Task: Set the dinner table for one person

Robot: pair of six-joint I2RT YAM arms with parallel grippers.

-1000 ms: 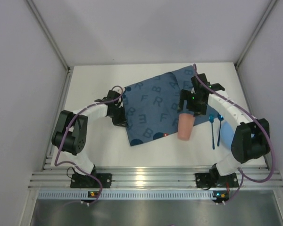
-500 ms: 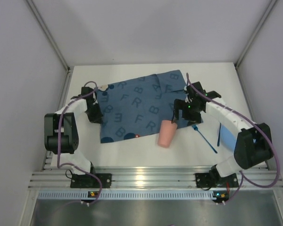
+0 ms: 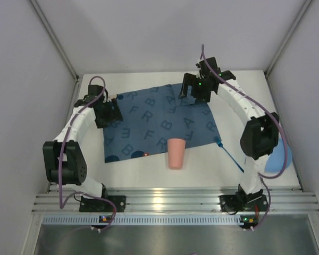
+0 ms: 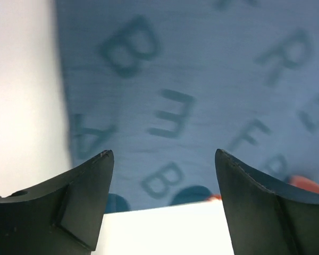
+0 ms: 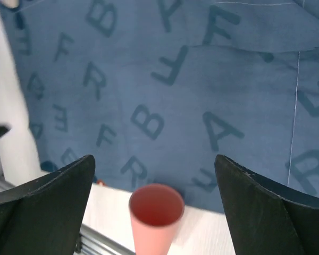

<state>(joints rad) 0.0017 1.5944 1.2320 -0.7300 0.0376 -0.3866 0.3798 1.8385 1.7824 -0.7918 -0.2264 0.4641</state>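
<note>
The right gripper [image 3: 193, 93] is hovering wide open and empty over the far right corner of the letter-printed placemat [image 3: 154, 125]. The left gripper [image 3: 108, 113] is hanging just as spread and empty over the placemat's left edge. The white tabletop [image 3: 133, 174] is lying beneath everything. The pink cup [image 3: 175, 153] is standing at the placemat's near edge, straight toward the tabletop's near edge from the right gripper, which is looking somewhat nearer to it than the left.
</note>
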